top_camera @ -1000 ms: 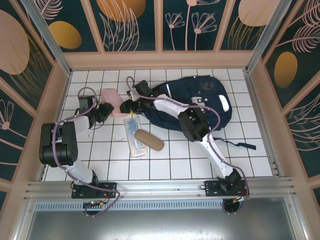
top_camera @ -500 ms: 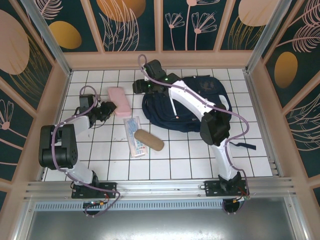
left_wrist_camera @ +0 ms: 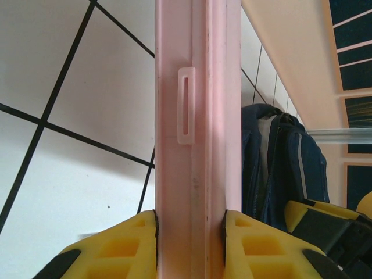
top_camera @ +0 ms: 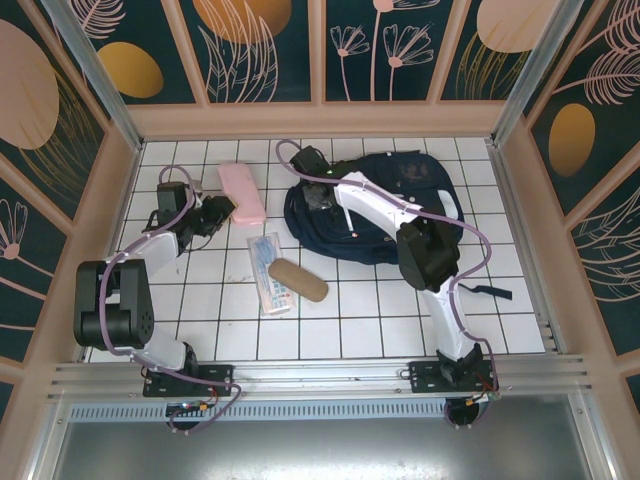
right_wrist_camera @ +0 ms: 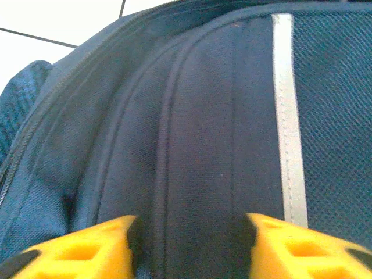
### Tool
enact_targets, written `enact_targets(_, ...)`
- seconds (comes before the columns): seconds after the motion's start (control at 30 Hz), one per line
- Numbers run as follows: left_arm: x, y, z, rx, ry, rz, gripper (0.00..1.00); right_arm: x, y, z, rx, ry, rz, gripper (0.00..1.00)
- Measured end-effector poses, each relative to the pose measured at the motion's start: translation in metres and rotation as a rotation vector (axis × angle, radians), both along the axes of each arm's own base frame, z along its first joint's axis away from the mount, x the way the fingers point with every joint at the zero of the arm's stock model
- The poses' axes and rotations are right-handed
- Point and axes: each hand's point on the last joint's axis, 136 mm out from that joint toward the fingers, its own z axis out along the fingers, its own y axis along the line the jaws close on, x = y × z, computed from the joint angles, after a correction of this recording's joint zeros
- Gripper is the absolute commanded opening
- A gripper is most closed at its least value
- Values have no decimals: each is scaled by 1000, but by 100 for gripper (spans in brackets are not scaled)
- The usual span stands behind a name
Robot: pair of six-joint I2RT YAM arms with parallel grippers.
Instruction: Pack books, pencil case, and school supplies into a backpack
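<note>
Left gripper (left_wrist_camera: 190,220) clamped on pink pencil case (left_wrist_camera: 195,116); right gripper (right_wrist_camera: 192,228) on backpack (right_wrist_camera: 221,116).
Case near table's (top_camera: 350,330) far edge, left of backpack; right jaws apart, astride a backpack seam.

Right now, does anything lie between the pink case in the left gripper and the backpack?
Nothing visible does: bare white tiles separate the pink case from the backpack. The right gripper is at the backpack's edge.

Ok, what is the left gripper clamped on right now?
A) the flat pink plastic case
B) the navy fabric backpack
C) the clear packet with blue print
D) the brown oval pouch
A: the left gripper is closed against both sides of the flat pink plastic case.
</note>
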Motion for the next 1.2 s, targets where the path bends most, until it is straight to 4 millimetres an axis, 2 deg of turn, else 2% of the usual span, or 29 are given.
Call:
enact_targets(0.07, -1, -3, -1, 0, 5, -7, 19, -1, -2, -4, -12, 5, 3, 6)
enact_targets(0.1, -1, -4, 0, -1, 5, -11, 19, -2, 0, -6, -12, 5, 6, 0)
enact_targets(0.27, -1, -15, 10, -13, -10, -31, 19, -2, 1, -8, -4, 0, 3, 0)
enact_targets(0.4, 1, -28, 21, -31, -25, -54, 19, -1, -2, 6, 77, 0, -3, 0)
enact_targets(0.5, 0, -43, 27, -44, -32, -79, 19, 1, -9, 35, 170, -20, -4, 0)
enact_targets(0.67, -2, -78, 37, -75, -46, -139, 19, 9, -38, 105, 314, -103, -31, 0)
enact_targets(0.8, -2, -116, 44, -99, -57, -201, 19, 11, -62, 135, 417, -129, -50, 0)
enact_targets(0.93, 1, -160, 44, -108, -57, -266, 19, 11, -74, 148, 490, -128, -55, 0)
enact_targets(1.07, 7, -194, 33, -91, -43, -315, 19, 10, -71, 145, 519, -109, -49, 0)
enact_targets(1.2, 14, -204, 14, -42, -19, -323, 19, 7, -69, 138, 536, -91, -44, 0)
